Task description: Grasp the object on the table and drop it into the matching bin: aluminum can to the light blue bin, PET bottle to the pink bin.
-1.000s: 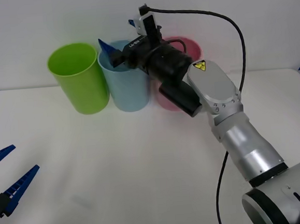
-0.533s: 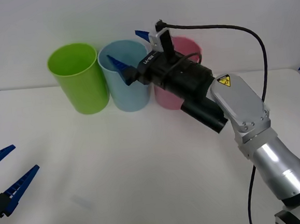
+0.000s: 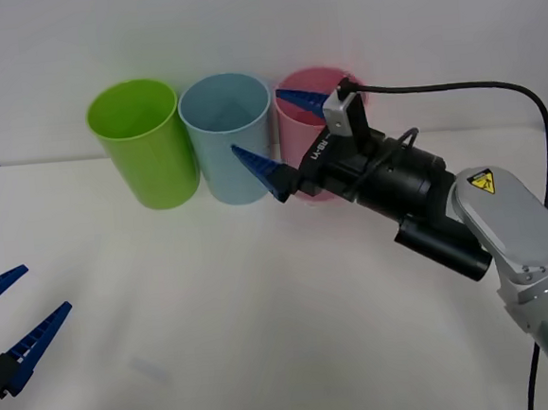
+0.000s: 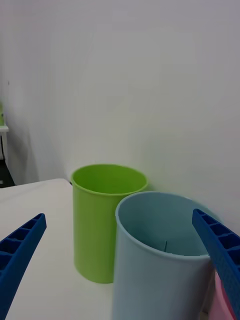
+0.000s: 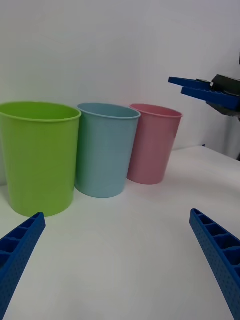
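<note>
The light blue bin [image 3: 216, 162] stands upright at the back of the table [image 3: 264, 320], with the pink bin [image 3: 294, 151] touching its right side. My right gripper [image 3: 257, 121] hovers open and empty at rim height in front of the gap between these two bins. The right wrist view looks past its fingers [image 4: 20, 250] at the light blue bin [image 4: 160, 260], where a thin dark thing shows against the inner wall. My left gripper [image 3: 46, 287] waits open near the table's front left edge. The aluminum can is out of view.
A lime green bin [image 3: 146, 149] stands left of the light blue one. From the left wrist view the three bins line up, with the green bin [image 5: 40, 155] nearest and my right gripper [image 5: 200, 90] high beside the pink bin [image 5: 152, 145]. A white wall rises behind.
My right arm has drawn back from over the light blue bin, moving right and lower, its fingers staying open. The left arm has not moved.
</note>
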`<state>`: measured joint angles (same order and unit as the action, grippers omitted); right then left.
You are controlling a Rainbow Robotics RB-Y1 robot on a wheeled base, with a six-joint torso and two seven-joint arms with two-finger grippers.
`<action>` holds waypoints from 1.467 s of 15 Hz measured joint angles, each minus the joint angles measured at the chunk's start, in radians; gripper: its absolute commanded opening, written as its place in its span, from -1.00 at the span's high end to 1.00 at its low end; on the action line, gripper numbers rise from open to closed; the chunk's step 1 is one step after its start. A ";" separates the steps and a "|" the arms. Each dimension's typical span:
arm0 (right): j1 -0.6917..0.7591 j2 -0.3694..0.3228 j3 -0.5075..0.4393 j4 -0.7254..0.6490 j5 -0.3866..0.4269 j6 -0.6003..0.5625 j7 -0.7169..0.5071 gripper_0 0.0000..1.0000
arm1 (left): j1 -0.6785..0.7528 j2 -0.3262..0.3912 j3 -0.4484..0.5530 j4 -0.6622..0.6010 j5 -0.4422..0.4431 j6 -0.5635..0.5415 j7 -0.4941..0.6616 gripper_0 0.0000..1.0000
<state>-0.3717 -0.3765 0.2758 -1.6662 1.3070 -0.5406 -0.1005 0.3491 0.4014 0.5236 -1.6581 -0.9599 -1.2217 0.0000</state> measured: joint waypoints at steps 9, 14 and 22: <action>0.341 -0.184 -0.102 -0.228 -0.155 -0.075 0.044 -1.00 | 0.000 0.000 0.000 0.000 0.000 0.000 0.000 -1.00; 0.482 -0.174 -0.239 -0.228 -0.158 -0.220 0.085 -1.00 | 0.000 0.000 0.000 0.000 0.000 0.000 0.000 -1.00; 0.671 -0.168 -0.431 -0.220 -0.155 -0.378 0.120 -1.00 | 0.000 0.000 0.000 0.000 0.000 0.000 0.000 -1.00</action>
<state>0.2989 -0.5441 -0.1554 -1.8864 1.1516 -0.9187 0.0200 0.3490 0.4014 0.5236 -1.6581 -0.9599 -1.2217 0.0000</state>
